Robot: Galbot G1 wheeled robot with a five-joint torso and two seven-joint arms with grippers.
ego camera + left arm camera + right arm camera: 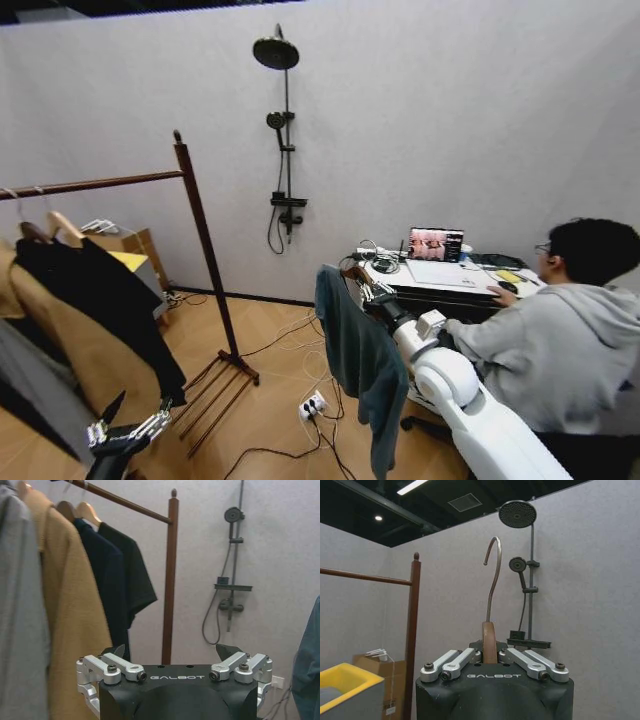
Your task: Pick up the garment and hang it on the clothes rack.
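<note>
The teal-blue garment (357, 365) hangs limp from a wooden hanger (352, 272) in the middle of the room, to the right of the clothes rack. My right gripper (364, 288) is shut on that hanger. In the right wrist view the hanger's wooden neck (489, 642) sits between the closed fingers of the right gripper (490, 652), and its metal hook (493, 575) rises above them. The dark wooden clothes rack (203, 240) stands at left, its right upright (412, 630) a stretch away. My left gripper (126, 428) stays low by the rack, open and empty (172, 652). The garment's edge (307, 660) shows beside it.
On the rack's bar (125, 501) hang a grey garment (20, 620), a tan coat (75, 345) and dark shirts (105, 295). A person (560, 335) sits at a desk (450, 278) on the right. A power strip (313, 405) and cables lie on the floor. A shower fixture (284, 140) is on the wall.
</note>
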